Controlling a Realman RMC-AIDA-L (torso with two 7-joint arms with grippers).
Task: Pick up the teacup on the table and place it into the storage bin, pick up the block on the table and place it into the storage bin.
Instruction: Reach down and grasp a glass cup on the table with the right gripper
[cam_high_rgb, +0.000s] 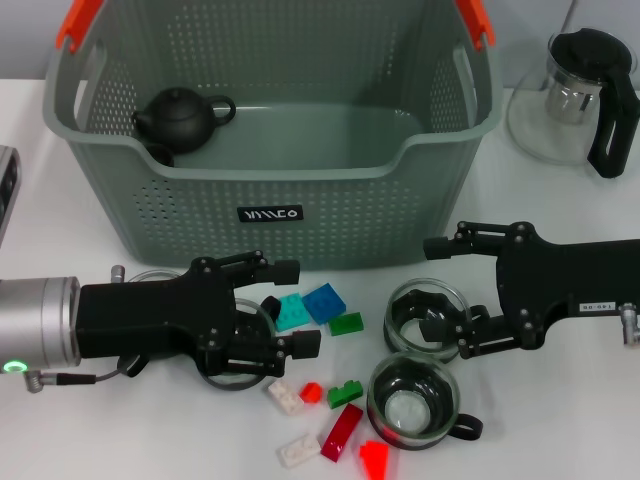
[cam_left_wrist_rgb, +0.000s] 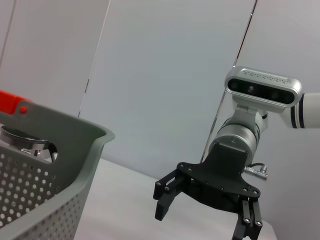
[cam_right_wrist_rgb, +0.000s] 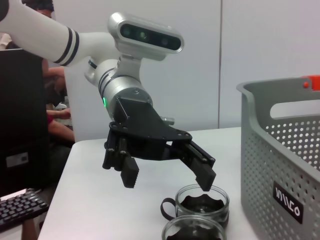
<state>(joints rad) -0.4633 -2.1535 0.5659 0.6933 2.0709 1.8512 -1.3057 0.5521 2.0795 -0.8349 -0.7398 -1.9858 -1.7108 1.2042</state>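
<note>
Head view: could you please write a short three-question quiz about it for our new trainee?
1. True or false: the storage bin is empty.
2. What stands on the table to the right of the bin? A) a glass pitcher B) a cereal box C) a metal pan
3. Are the left tool and the right tool open or shut?

Key: 1) False, a black teapot sits inside. 2) A. 3) Both open.
</note>
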